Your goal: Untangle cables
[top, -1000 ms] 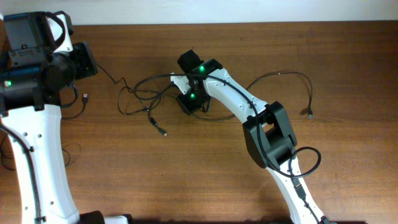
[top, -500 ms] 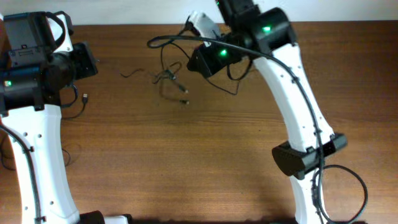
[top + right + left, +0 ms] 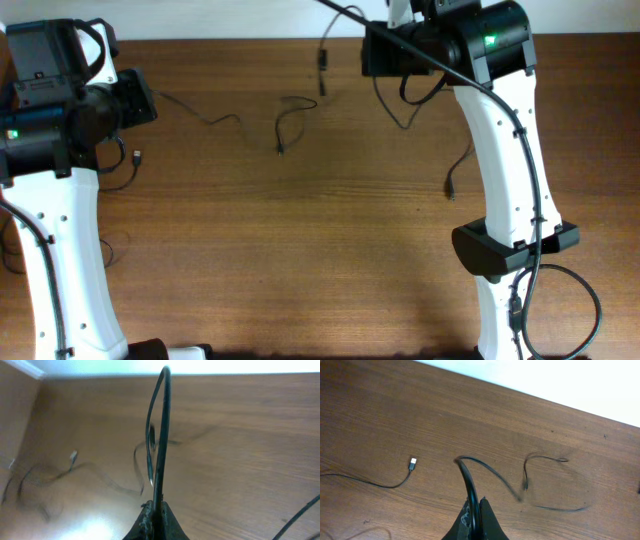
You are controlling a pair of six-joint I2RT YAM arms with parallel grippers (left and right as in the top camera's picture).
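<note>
Fingers (image 3: 489,524) of left gripper (image 3: 475,510) and right gripper (image 3: 157,508) clamp cables (image 3: 490,471) in wrist views; overhead hides this.

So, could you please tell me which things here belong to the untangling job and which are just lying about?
Job: thin black cables; left gripper and right gripper, each shut on one.
Lying about: wooden table; arms' thick wiring.
</note>
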